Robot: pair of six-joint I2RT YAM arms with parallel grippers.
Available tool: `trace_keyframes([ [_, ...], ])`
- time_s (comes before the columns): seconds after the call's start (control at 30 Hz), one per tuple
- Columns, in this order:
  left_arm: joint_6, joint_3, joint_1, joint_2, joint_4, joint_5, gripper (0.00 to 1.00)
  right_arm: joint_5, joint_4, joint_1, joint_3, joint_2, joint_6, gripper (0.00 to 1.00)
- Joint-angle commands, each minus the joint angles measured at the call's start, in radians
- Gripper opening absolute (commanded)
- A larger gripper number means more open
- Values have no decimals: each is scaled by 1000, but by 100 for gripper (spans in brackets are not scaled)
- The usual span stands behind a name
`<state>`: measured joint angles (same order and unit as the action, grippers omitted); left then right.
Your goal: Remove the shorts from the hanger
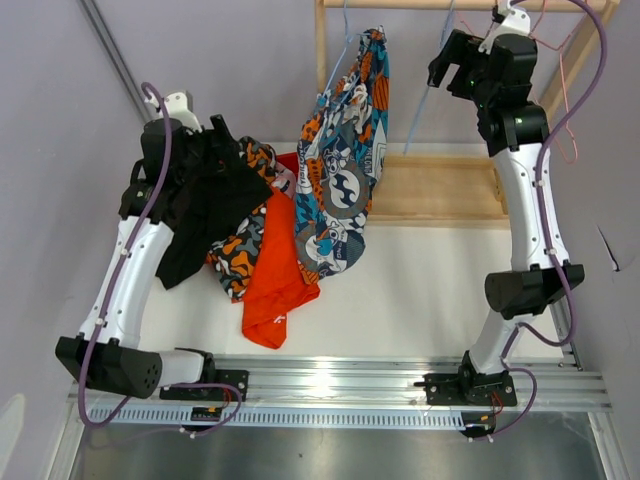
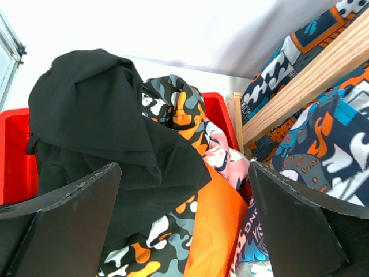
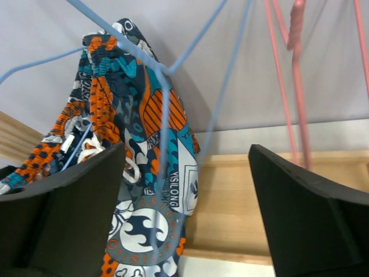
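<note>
The blue shorts with orange-white print (image 1: 345, 165) hang from a blue wire hanger (image 3: 164, 75) on the wooden rack; they also show in the right wrist view (image 3: 144, 173). My right gripper (image 1: 447, 65) is open and empty, high up to their right (image 3: 184, 213). The plain black shorts (image 2: 92, 115), the blotched pair (image 2: 173, 109), the pink pair (image 2: 222, 156) and the plain orange pair (image 2: 216, 225) lie piled in and over a red bin (image 2: 14, 156). My left gripper (image 2: 184, 231) is open just above that pile. In the top view its fingers are in front of the black shorts (image 1: 205, 195).
The wooden rack's top rail (image 1: 420, 4) and base shelf (image 1: 440, 190) stand at the back. A pink wire hanger (image 3: 294, 86) hangs bare on the right. A second blue wire (image 1: 428, 95) hangs beside the blue shorts. The orange pair (image 1: 275, 275) spills onto the white table (image 1: 420, 290).
</note>
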<state>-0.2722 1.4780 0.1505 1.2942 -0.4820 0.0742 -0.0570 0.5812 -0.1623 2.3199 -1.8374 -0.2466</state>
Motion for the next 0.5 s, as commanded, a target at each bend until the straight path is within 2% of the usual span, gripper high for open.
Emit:
trace_keyframes([
  [0.0,-10,-25,9,-44,-6,-16,99,-50,-3,7,-16,136,10,97],
  [0.1,-10,-35,12,-70,-17,-17,99,-99,-1,1,-63,223,26,98],
  [0.23,-12,-50,18,-107,-20,-17,99,-89,-17,-37,-106,309,18,98],
  [0.33,-19,-77,24,-134,-20,-16,99,-116,-41,-184,-105,320,70,98],
  [0.37,-22,-84,26,-142,-18,-17,99,-148,-56,-283,-97,313,95,98],
  [0.47,-24,-107,31,-171,-15,-27,99,-208,-54,-380,-47,238,153,98],
])
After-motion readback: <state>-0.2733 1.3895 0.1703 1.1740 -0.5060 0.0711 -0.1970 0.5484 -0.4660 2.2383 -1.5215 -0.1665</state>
